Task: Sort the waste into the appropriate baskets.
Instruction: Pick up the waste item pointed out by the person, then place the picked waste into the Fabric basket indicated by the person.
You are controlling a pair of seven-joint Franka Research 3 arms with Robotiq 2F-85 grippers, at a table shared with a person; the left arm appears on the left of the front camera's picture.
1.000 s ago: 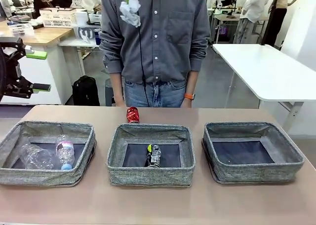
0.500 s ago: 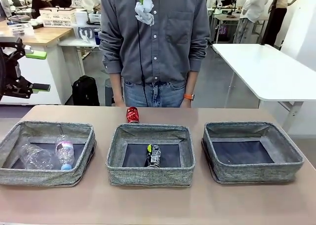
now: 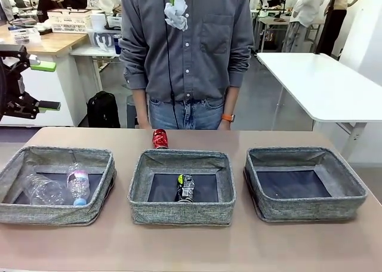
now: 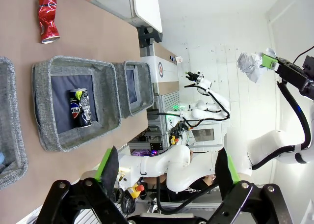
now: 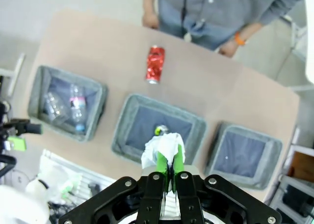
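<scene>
The tan table [image 3: 191, 248] lies bare along its near side, with narrow bare strips between three grey woven fabric baskets [image 3: 182, 157]. The right basket's [image 3: 310, 209] dark bottom is unobstructed. Two clear plastic bottles [image 3: 78, 182] crowd the left basket [image 3: 48, 212]; a dark can [image 3: 185, 188] lies mid-floor in the middle basket [image 3: 182, 212]. Behind that, a crushed red can [image 3: 160, 138] lies, the person's torso [image 3: 191, 57] close beyond.
</scene>
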